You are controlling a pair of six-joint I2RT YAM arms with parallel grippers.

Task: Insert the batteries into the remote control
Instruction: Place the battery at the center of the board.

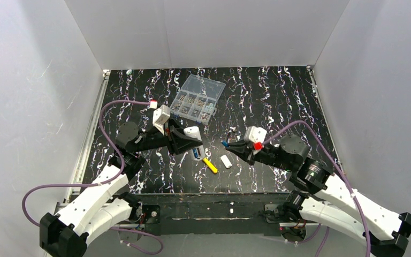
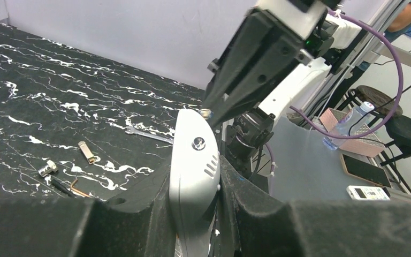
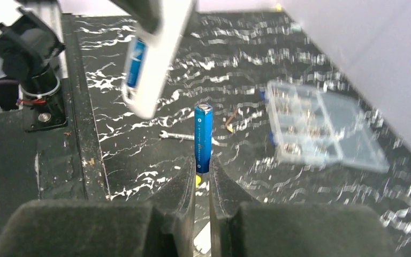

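Observation:
My left gripper [image 1: 186, 141] is shut on the white remote control [image 1: 193, 134] and holds it tilted above the table; the left wrist view shows the remote [image 2: 192, 160] clamped between the fingers. One blue battery [image 3: 135, 63] sits in the remote's open compartment [image 3: 155, 59]. My right gripper [image 1: 231, 145] is shut on a second blue battery [image 3: 203, 136], which stands out past its fingertips. This battery [image 1: 224, 143] hangs just right of the remote, apart from it. The right gripper's fingertips [image 2: 207, 112] show close above the remote in the left wrist view.
A yellow-handled screwdriver [image 1: 210, 165] and a small white cover piece [image 1: 226, 161] lie on the black marbled table under the grippers. A clear compartment box [image 1: 198, 99] stands at the back. A small wrench [image 3: 176, 136] and loose metal bits [image 2: 87, 152] lie nearby.

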